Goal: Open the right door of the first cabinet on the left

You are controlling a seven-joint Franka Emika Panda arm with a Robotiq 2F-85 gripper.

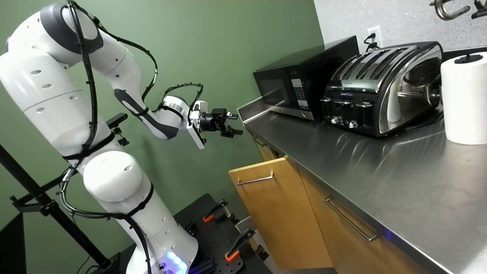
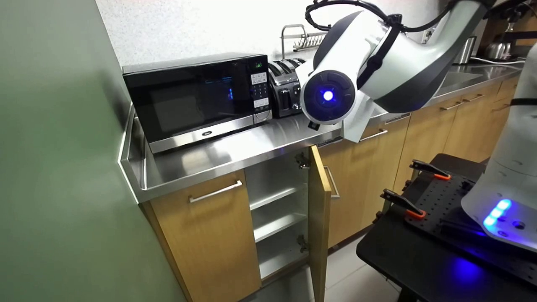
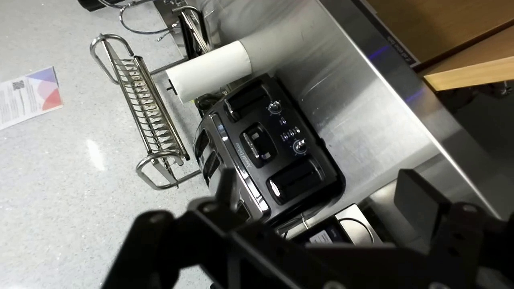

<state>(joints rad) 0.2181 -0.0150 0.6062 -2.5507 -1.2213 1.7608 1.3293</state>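
The right door (image 1: 277, 213) is light-brown wood and stands swung out, about square to the cabinet front. Its silver bar handle (image 1: 255, 180) is near its top edge. It shows nearly edge-on in an exterior view (image 2: 319, 226), and its top corner shows in the wrist view (image 3: 470, 74). The first cabinet (image 2: 249, 184) shows its inner shelves (image 2: 277, 197) beside its closed left door (image 2: 214, 235). My gripper (image 1: 234, 124) is open and empty, in the air above and apart from the door. It also shows in the wrist view (image 3: 317, 184).
A steel counter (image 1: 361, 171) runs above the cabinets. A black microwave (image 2: 197, 98), a toaster (image 1: 380, 87) and a paper towel roll (image 1: 466, 99) stand on it. A green wall (image 2: 54, 167) borders the cabinet. The neighbouring cabinet (image 2: 361, 184) is closed. A black table (image 2: 390, 243) carries the arm's base.
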